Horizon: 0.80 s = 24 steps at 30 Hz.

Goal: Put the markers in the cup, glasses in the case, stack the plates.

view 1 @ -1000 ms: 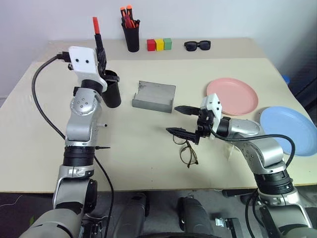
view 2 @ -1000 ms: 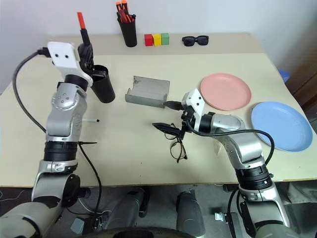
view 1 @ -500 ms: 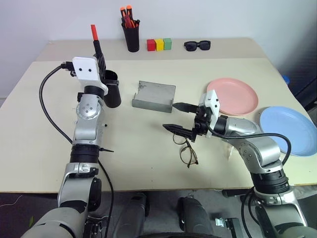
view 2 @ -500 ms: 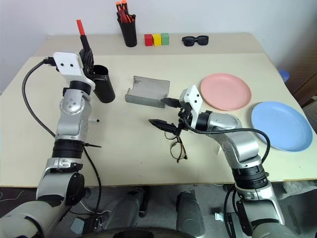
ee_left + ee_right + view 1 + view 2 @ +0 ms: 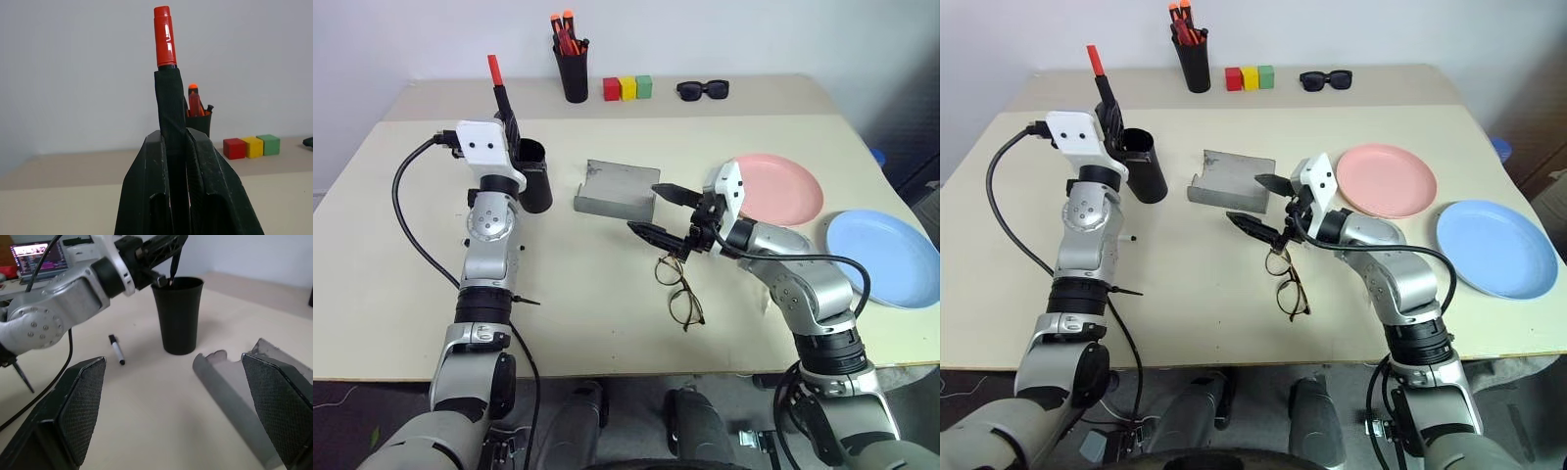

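We saw the left fingers (image 5: 178, 161) pinching the red-capped marker (image 5: 495, 80) above the cup (image 5: 534, 176); the right fingers (image 5: 274, 406) were spread above the glasses (image 5: 676, 286).

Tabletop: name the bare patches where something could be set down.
Free: the near edge of the beige table in front of the wire-rimmed glasses, and the stretch between the grey hinged case and the far shelf. Crowded: around the matte black cup and the pink plate.
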Tool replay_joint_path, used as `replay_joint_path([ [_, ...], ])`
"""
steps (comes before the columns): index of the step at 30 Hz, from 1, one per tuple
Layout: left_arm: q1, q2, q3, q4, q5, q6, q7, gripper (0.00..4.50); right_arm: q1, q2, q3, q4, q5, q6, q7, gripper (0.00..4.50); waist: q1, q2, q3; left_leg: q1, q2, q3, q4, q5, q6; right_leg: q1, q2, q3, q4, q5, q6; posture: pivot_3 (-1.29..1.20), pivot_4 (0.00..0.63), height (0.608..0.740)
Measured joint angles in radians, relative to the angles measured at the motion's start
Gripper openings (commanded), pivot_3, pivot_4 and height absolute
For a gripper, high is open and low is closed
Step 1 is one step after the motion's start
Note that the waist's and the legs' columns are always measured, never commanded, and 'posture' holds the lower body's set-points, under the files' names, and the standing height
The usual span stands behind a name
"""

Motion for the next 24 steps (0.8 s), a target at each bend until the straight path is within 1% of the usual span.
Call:
replay_joint_path([
  [3, 0.0, -0.004, 0.0, 0.0, 0.008, -0.001, 0.001, 0.03, -0.015, 0.001, 0.0, -0.001, 0.002, 0.008, -0.014, 4.5, 0.0, 0.0, 0.0, 0.0, 0.0, 0.0, 0.0, 0.0, 0.0, 0.0, 0.0, 0.0, 0.0, 0.0, 0.0, 0.0, 0.15, 0.74],
  [5, 0.0, -0.005, 0.002, 0.0, 0.008, -0.001, 0.002, 0.98, -0.016, 0.001, 0.0, -0.001, 0.002, 0.015, -0.02, 4.5, 0.0, 0.0, 0.0, 0.0, 0.0, 0.0, 0.0, 0.0, 0.0, 0.0, 0.0, 0.0, 0.0, 0.0, 0.0, 0.0, 0.15, 0.74],
  [6, 0.001, -0.005, 0.003, 0.0, 0.008, -0.001, 0.002, 1.33, -0.016, 0.001, 0.0, -0.001, 0.002, 0.017, -0.021, 4.5, 0.0, 0.0, 0.0, 0.0, 0.0, 0.0, 0.0, 0.0, 0.0, 0.0, 0.0, 0.0, 0.0, 0.0, 0.0, 0.0, 0.15, 0.74],
  [7, 0.002, -0.005, 0.004, 0.0, 0.01, -0.001, 0.004, 1.82, -0.016, 0.0, 0.0, -0.001, 0.002, 0.019, -0.022, 4.5, 0.0, 0.0, 0.0, 0.0, 0.0, 0.0, 0.0, 0.0, 0.0, 0.0, 0.0, 0.0, 0.0, 0.0, 0.0, 0.0, 0.15, 0.74],
  [8, 0.003, -0.005, 0.004, 0.0, 0.011, -0.001, 0.008, 2.4, -0.016, 0.0, 0.0, -0.001, 0.002, 0.02, -0.022, 4.5, 0.0, 0.0, 0.0, 0.0, 0.0, 0.0, 0.0, 0.0, 0.0, 0.0, 0.0, 0.0, 0.0, 0.0, 0.0, 0.0, 0.15, 0.74],
  [9, 0.005, -0.005, 0.004, 0.0, 0.014, -0.001, 0.011, 2.83, -0.016, 0.0, 0.0, -0.001, 0.003, 0.02, -0.022, 4.5, 0.0, 0.0, 0.0, 0.0, 0.0, 0.0, 0.0, 0.0, 0.0, 0.0, 0.0, 0.0, 0.0, 0.0, 0.0, 0.0, 0.15, 0.74],
  [10, 0.008, -0.005, 0.004, 0.0, 0.016, -0.001, 0.013, 3.46, -0.016, 0.0, 0.0, -0.001, 0.003, 0.02, -0.022, 4.5, 0.0, 0.0, 0.0, 0.0, 0.0, 0.0, 0.0, 0.0, 0.0, 0.0, 0.0, 0.0, 0.0, 0.0, 0.0, 0.0, 0.15, 0.74],
  [12, 0.012, -0.005, 0.004, 0.0, 0.017, 0.0, 0.019, 4.42, -0.016, 0.0, 0.0, -0.001, 0.002, 0.02, -0.021, 4.5, 0.0, 0.0, 0.0, 0.0, 0.0, 0.0, 0.0, 0.0, 0.0, 0.0, 0.0, 0.0, 0.0, 0.0, 0.0, 0.0, 0.15, 0.74],
  [18, 0.016, -0.014, 0.029, -0.004, 0.009, 0.012, 0.044, 4.42, -0.016, 0.001, 0.0, -0.001, 0.002, 0.015, -0.018, 4.5, 0.0, 0.0, 0.0, 0.0, 0.0, 0.0, 0.0, 0.0, 0.0, 0.0, 0.0, 0.0, 0.0, 0.0, 0.0, 0.0, 0.15, 0.74],
  [21, 0.016, -0.016, 0.071, -0.048, 0.006, 0.08, 0.108, 4.47, -0.015, 0.0, 0.0, -0.001, 0.002, 0.008, -0.012, 4.5, -0.002, 0.0, 0.0, 0.0, 0.0, 0.0, 0.0, 0.0, 0.0, 0.0, 0.0, 0.0, 0.0, 0.0, 0.0, 0.0, 0.15, 0.74],
  [24, 0.02, -0.015, 0.139, -0.155, 0.005, 0.215, 0.203, 4.47, -0.015, -0.01, 0.0, -0.001, 0.001, -0.003, 0.005, 4.5, -0.005, 0.0, 0.0, 0.0, 0.0, 0.0, 0.0, 0.0, 0.0, 0.0, 0.0, 0.0, 0.001, 0.0, 0.0, 0.0, 0.15, 0.74],
])
